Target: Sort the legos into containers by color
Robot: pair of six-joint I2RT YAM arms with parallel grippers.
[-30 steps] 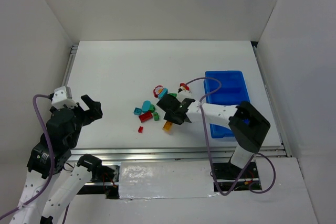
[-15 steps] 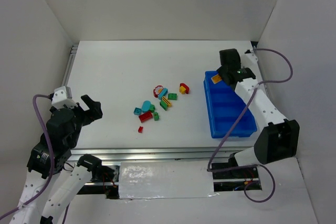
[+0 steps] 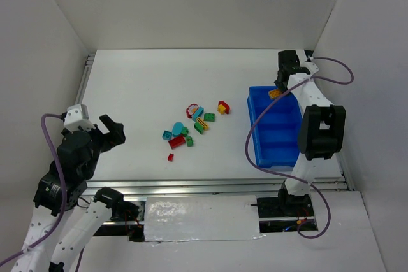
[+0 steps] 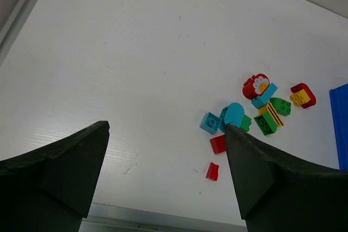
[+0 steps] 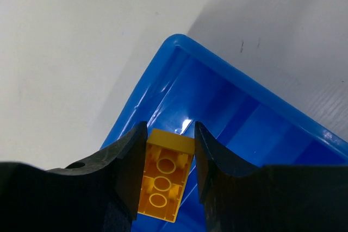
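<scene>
Right wrist view shows the right gripper clamping a yellow brick above the corner compartment of the blue tray at lower centre, so releasing this near the rim could bounce it onto the table.

From here the tray reads as glossy blue plastic with bright highlights. The yellow brick is smooth, shiny plastic too. The fingers look matt black and faintly grainy. The tabletop is matt white with fine scuffs, and its near rail looks like brushed metal.
</scene>
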